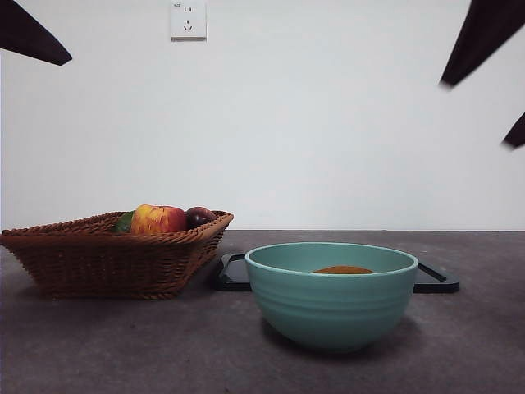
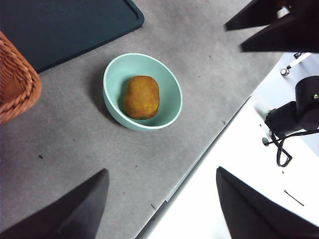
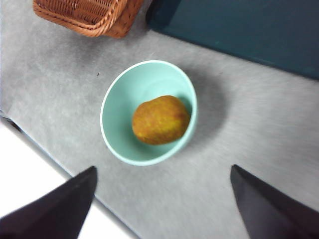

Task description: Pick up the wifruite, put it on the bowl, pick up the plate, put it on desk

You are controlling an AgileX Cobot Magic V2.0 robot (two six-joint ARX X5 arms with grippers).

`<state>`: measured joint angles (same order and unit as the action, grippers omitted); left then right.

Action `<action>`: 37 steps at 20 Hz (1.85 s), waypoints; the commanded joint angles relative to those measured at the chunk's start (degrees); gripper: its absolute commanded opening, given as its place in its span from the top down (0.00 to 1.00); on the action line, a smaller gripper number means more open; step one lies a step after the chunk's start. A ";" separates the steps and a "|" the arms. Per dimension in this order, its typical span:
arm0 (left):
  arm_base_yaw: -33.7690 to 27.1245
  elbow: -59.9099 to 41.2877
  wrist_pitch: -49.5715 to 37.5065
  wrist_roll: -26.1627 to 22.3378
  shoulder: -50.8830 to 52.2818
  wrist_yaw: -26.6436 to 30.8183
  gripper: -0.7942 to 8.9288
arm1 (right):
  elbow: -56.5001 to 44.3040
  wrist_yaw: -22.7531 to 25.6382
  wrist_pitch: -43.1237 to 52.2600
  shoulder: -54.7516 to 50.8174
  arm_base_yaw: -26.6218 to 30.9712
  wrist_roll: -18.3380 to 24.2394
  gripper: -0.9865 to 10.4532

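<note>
- Wifruite (image 3: 160, 120) lies inside the bowl (image 3: 119, 107), on its floor, loose, nothing gripping it.
- Oval fruit, lying on its side; in the right wrist view its long axis runs lower left to upper right of the frame; in the left wrist view (image 2: 141, 96) it runs nearly top to bottom.
- Front view shows only a thin brown sliver of the wifruite (image 1: 343, 269) above the bowl (image 1: 331, 308) rim; both wrist views show its whole top.
- Bowl stands upright on the tabletop (image 1: 123, 345), centre-right of the front frame.
- Plate (image 1: 437, 279): flat dark tray behind the bowl in the front view, poking out on both sides; wrist views show it as a dark teal slab (image 3: 239, 30) apart from the bowl, a strip of tabletop between.
- Basket (image 1: 107, 258) at left of the front frame, with apple (image 1: 157, 219) and plum (image 1: 199, 216); wrist views show only a basket corner, no fruit.
- Left gripper (image 2: 162, 206) high, off to the left of the bowl, jaws spread wide, empty.
- Right gripper (image 3: 162, 204) also high, off to the right of the bowl, jaws wide, empty.
- Front view shows only black arm tips at the top corners.
</note>
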<state>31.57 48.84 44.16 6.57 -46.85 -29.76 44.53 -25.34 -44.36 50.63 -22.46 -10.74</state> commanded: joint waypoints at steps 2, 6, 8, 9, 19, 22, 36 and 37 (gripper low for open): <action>0.33 0.57 -0.35 -0.09 -0.26 -0.11 0.56 | -2.60 3.23 7.72 4.85 -3.58 -4.15 0.61; 0.33 0.57 -0.37 -0.09 -0.26 -0.11 0.56 | -2.95 10.27 14.97 12.83 -7.61 -4.24 0.62; 0.33 0.57 -0.37 -0.09 -0.26 -0.11 0.56 | -2.95 10.84 18.64 16.44 -8.85 -4.24 0.68; 0.33 0.57 -0.37 -0.11 -0.26 -0.11 0.56 | -2.95 11.39 20.33 18.36 -9.35 -4.24 0.69; 0.33 0.57 -0.39 -0.11 -0.26 -0.09 0.56 | -2.95 15.34 28.57 28.76 -10.47 -3.41 0.81; 0.33 0.57 -0.44 -0.13 -0.26 -0.09 0.56 | -2.95 15.30 28.79 30.14 -10.47 -3.39 0.83; 0.33 0.57 -0.44 -1.18 -0.26 -0.09 0.56 | 5.73 16.17 27.15 28.13 -7.34 0.20 0.91; 0.33 0.57 -0.42 -1.16 -0.26 -0.09 0.56 | 7.08 16.55 27.17 28.55 -6.25 0.90 0.91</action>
<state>31.57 48.84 44.16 6.48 -46.85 -29.78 50.74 -8.95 -17.76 78.46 -28.18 -10.74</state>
